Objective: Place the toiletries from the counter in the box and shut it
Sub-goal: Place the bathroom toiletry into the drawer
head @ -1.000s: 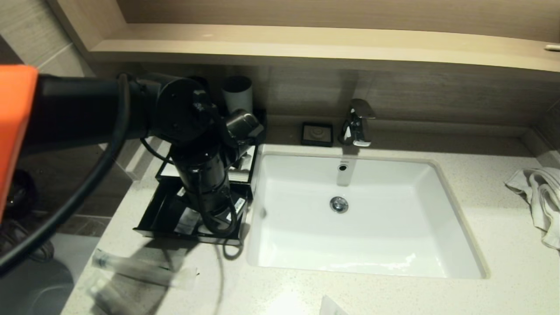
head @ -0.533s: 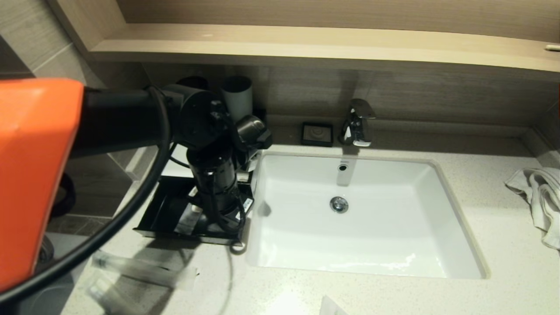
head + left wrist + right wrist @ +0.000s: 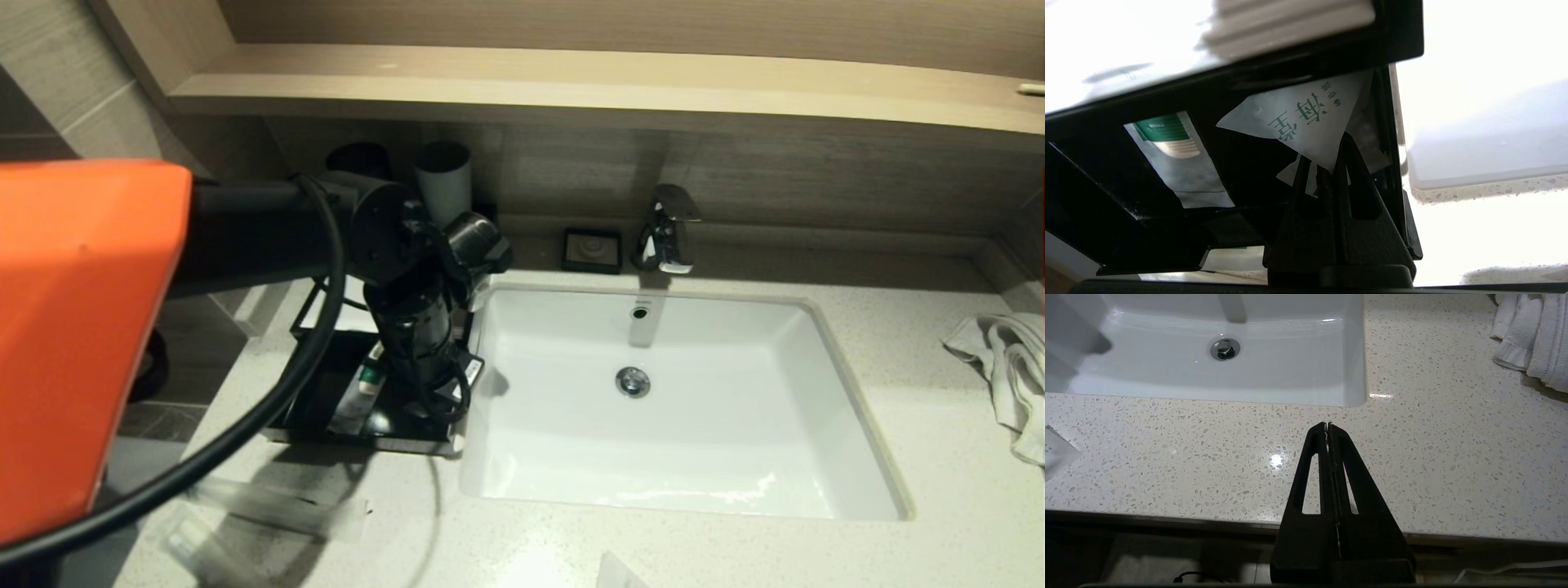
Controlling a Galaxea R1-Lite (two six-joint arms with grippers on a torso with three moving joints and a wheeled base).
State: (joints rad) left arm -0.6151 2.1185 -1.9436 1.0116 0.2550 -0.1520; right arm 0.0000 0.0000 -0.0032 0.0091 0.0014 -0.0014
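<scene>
**Left arm deeper over the open drawer**

Speckled counter with white basin; I've got the box at the counter's back-left corner, drawer pulled out toward the front edge. Compared with a second ago, my left arm sits further in over the drawer and more of its orange cover fills the view. Left gripper has its jaws together, pinching a white packet with green print inside the drawer. Another packet lies flat in there. Two long slim packets lie near the counter's front-left corner. Right gripper parked over the counter's front edge, jaws together, holding nothing. Towel at the right edge.
</scene>
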